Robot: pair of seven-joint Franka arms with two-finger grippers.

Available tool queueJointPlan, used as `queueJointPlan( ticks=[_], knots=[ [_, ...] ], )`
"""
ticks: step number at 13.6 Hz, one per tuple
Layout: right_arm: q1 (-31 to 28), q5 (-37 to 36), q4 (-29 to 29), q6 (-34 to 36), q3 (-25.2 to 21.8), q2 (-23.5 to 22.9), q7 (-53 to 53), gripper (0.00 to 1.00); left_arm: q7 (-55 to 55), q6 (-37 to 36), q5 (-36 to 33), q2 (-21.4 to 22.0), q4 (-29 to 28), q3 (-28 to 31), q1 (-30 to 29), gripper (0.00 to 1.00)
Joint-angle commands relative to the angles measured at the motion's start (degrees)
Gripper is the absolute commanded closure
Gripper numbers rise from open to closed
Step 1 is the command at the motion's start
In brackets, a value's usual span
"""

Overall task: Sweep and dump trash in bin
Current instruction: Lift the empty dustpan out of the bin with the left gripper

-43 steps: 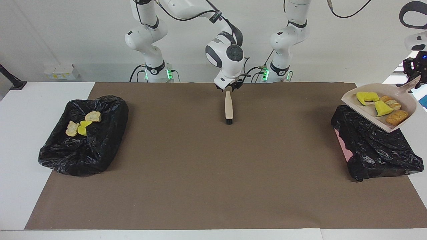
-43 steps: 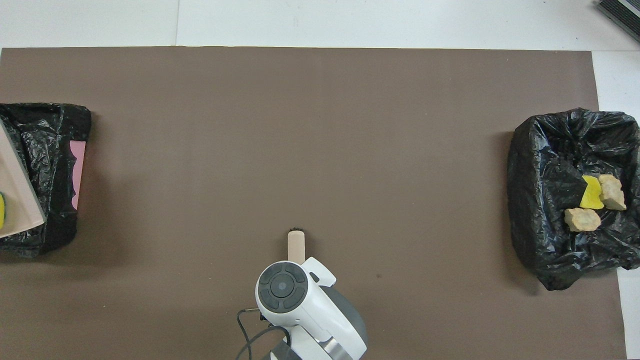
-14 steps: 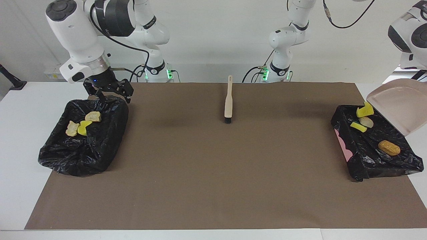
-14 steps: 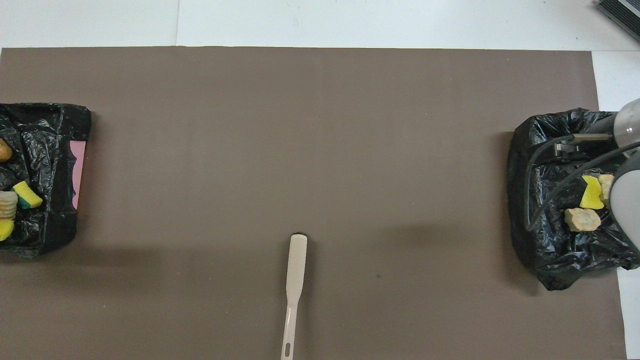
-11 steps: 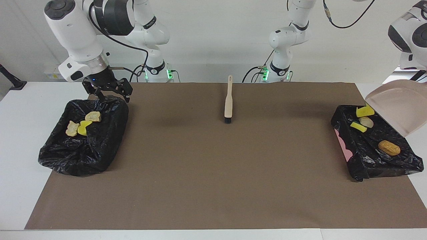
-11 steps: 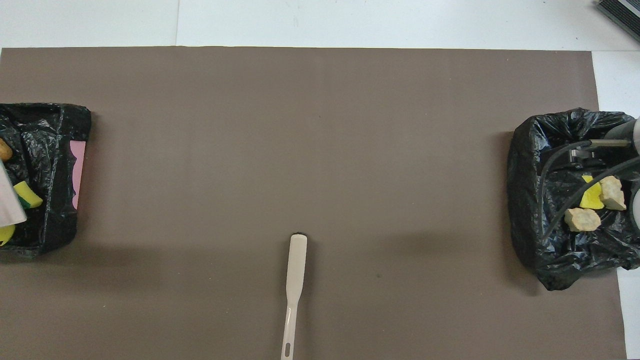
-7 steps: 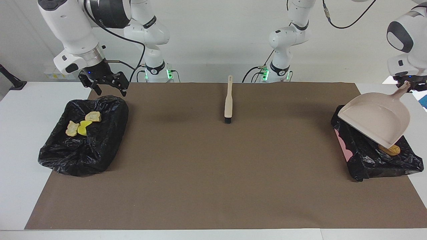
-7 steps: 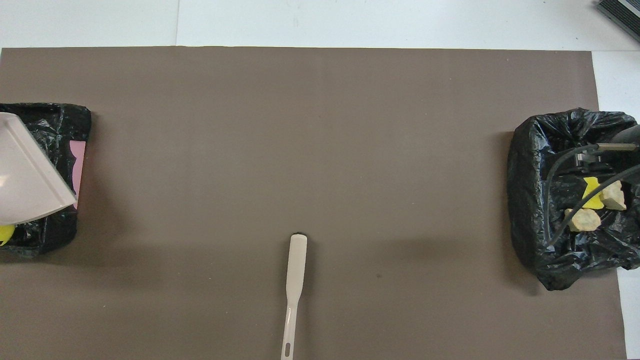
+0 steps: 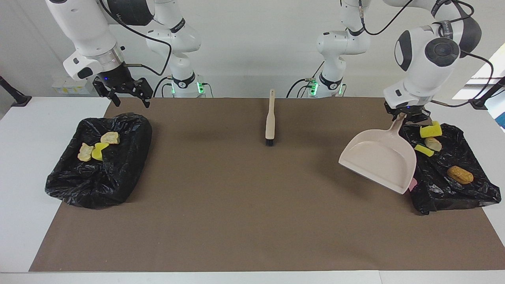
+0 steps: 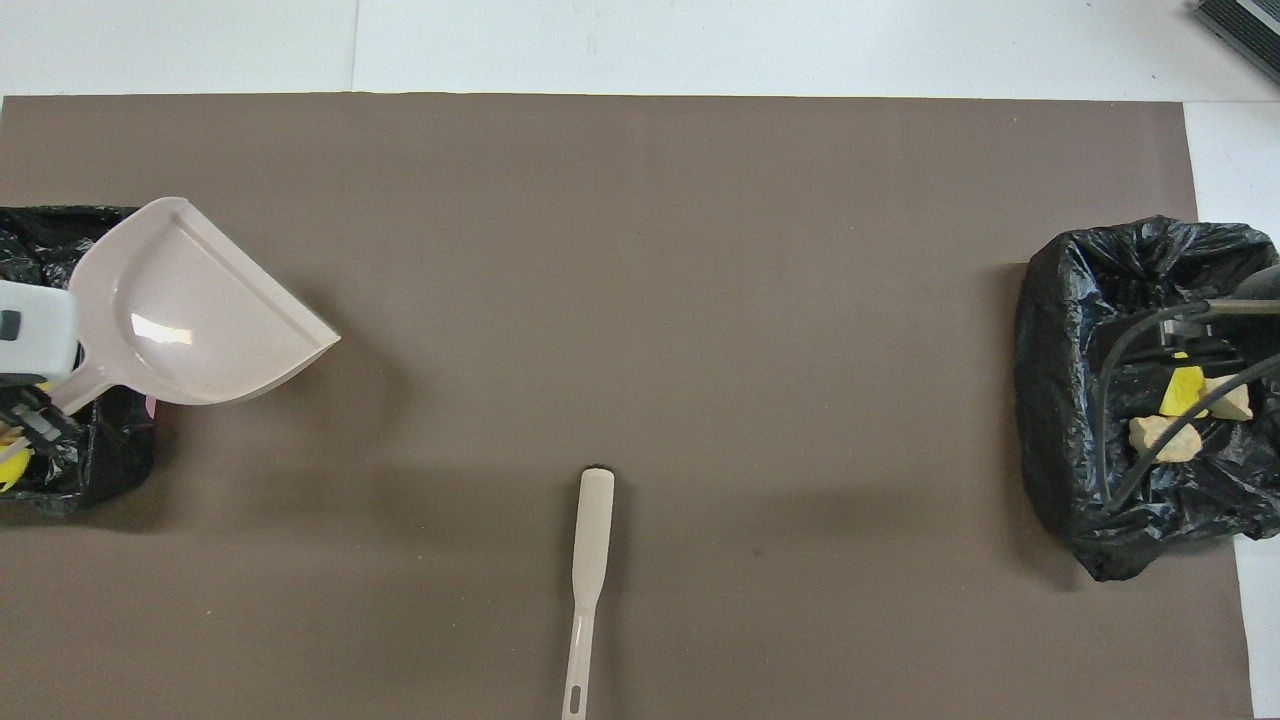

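The dustpan is held by its handle in the left gripper, fingers clamped tight on the handle's top end. The pan hangs tilted below the fingers, over the brown mat, its open mouth toward the table's middle; no trash is seen in it. Just beside the fingers, toward the left arm's end of the table, the black-lined bin is seen with four pieces of trash lying in it: a yellow sponge wedge closest to the fingers, a pale chunk and a second yellow wedge a bit farther from the robots, and an orange-brown bread-like piece farthest from the fingers.

The right gripper is held up in the air with fingers spread wide apart, nothing between them, over the second black-lined bin. Below and away from the fingers, three pieces are seen in that bin: two pale chunks and a yellow wedge touching between them.

The brush is left lying on the mat at the table's middle, well apart from both sets of fingers, bristles away from the robots.
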State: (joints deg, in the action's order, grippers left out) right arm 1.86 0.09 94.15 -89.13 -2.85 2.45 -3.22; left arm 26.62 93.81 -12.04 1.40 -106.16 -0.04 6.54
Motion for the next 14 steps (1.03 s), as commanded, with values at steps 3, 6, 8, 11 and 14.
queueJointPlan(
  ticks=[3,6,8,11,14],
  knots=[
    [0.16,0.00,0.42,0.36,-0.31,0.54,0.32,0.00,-19.98,4.17,7.63,-1.38,0.25,1.18,10.48,1.00],
    [0.16,0.00,0.42,0.27,-0.40,0.54,0.32,0.00,-32.90,7.69,9.92,-6.55,2.78,1.18,17.77,1.00],
    [0.16,0.00,0.42,0.27,-0.31,0.54,0.32,0.00,-43.53,11.37,10.28,-12.97,6.91,1.09,21.49,1.00],
    [0.16,0.00,0.42,0.27,-0.31,0.54,0.32,0.00,-52.35,17.62,13.70,-17.81,7.89,1.18,26.14,1.00],
    [0.16,0.00,0.42,0.27,-0.31,0.54,0.32,0.00,-57.55,21.75,15.36,-23.44,11.49,1.18,28.61,1.00]
  ],
)
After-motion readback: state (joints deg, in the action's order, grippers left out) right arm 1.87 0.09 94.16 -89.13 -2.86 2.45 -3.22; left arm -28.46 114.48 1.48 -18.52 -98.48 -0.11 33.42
